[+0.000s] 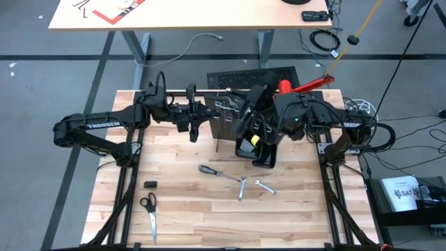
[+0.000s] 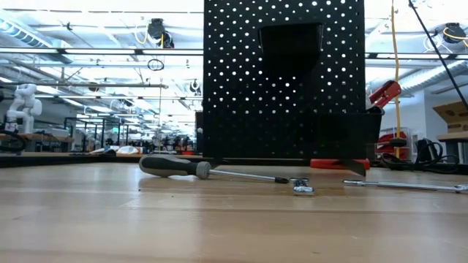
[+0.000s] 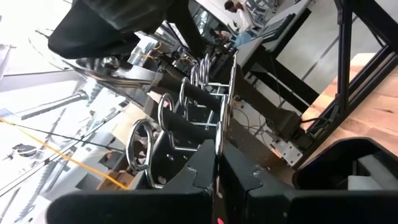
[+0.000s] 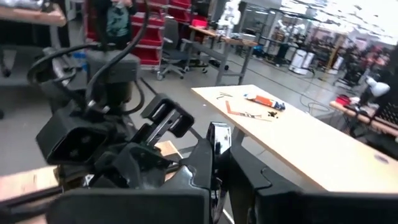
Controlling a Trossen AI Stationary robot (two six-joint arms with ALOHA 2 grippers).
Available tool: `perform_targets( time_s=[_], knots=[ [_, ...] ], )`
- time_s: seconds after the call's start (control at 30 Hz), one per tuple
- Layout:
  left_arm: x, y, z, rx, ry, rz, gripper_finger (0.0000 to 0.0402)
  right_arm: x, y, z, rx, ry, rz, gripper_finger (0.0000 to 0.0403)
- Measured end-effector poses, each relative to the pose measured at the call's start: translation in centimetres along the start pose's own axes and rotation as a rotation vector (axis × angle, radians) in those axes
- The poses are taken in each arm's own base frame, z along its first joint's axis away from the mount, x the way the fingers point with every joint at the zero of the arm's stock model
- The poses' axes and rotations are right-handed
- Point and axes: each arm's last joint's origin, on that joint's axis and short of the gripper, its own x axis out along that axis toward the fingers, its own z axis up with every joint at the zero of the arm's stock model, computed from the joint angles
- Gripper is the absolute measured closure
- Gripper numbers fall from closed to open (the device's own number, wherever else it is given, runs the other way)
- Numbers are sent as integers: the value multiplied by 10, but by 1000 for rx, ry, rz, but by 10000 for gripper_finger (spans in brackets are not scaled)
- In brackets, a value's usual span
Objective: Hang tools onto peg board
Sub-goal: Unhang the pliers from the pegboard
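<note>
Both pincers are closed at the peg board [image 1: 226, 122]: left pincer [image 3: 216, 177] on its edge, right pincer [image 4: 219, 177] on something silver; the board could tip.

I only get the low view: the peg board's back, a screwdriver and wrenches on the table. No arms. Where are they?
Observer: Both are over the peg board, above your frame. The left gripper is at its left end and the right gripper is over the black bin.
Operator: Is the right one holding anything?
Observer: Its fingers are shut, and a thin silver piece stands between them.
Operator: Anything on the table I'm missing?
Observer: Scissors lie near the table's near corner, on your left.
</note>
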Motion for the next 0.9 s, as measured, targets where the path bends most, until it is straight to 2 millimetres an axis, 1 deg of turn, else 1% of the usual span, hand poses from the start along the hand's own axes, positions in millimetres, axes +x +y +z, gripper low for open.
perform_targets(
  time_s=[0.2, 0.4, 0.7, 0.9],
  knots=[
    [0, 0, 0, 0, 1, -1, 390, 0, -2, 0, 90, -2, -73, 391],
    [0, 0, -1, -2, 10, -1, 390, 5, -1, -4, 120, 5, -178, 391],
    [0, -1, -2, -7, 23, -11, 390, 11, 1, -4, 105, -6, -271, 391],
    [0, -2, -2, -7, 19, -14, 390, 11, 1, -1, 71, -23, -283, 391]
  ],
)
